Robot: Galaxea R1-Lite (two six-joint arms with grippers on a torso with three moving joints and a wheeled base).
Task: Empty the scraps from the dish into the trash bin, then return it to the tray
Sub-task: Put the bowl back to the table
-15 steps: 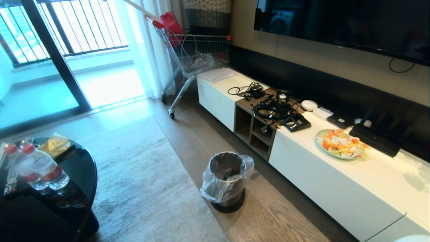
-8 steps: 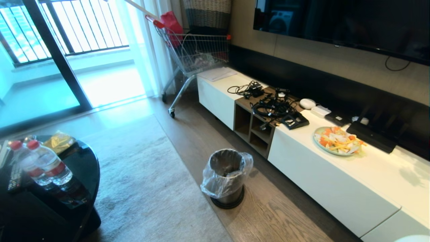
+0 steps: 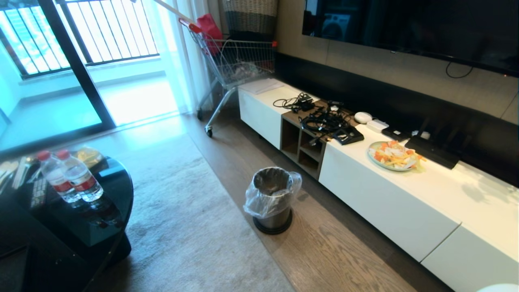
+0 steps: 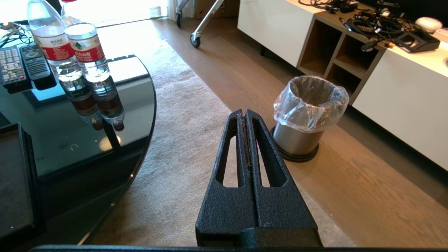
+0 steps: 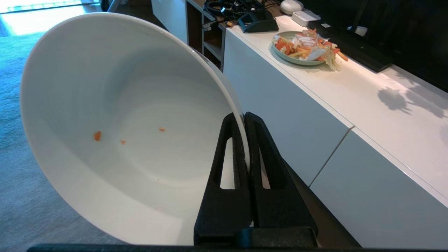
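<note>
My right gripper (image 5: pixel 244 115) is shut on the rim of the dish (image 5: pixel 115 115), a glossy white bowl held tilted on its side. Of the scraps, only three tiny orange specks (image 5: pixel 97 135) cling inside it. The trash bin (image 3: pixel 271 198), silver with a clear bag folded over its rim, stands on the wood floor beside the carpet; the left wrist view has the trash bin (image 4: pixel 308 115) just past my left gripper (image 4: pixel 244 111). That gripper is shut and holds nothing. A corner of the black tray (image 4: pixel 14 175) lies on the glass table.
A round black glass table (image 3: pixel 109 190) carries two water bottles (image 3: pixel 71 180) and remotes (image 4: pixel 21 64). A long white cabinet (image 3: pixel 397 211) bears a green plate of chopped vegetables (image 3: pixel 392 155) and tangled cables (image 3: pixel 324 121). A shopping cart (image 3: pixel 235 61) stands by the window.
The whole head view has shifted: the camera moved, so the table shows further in from the left and the bin and cabinet sit higher up. Both arms moved.
</note>
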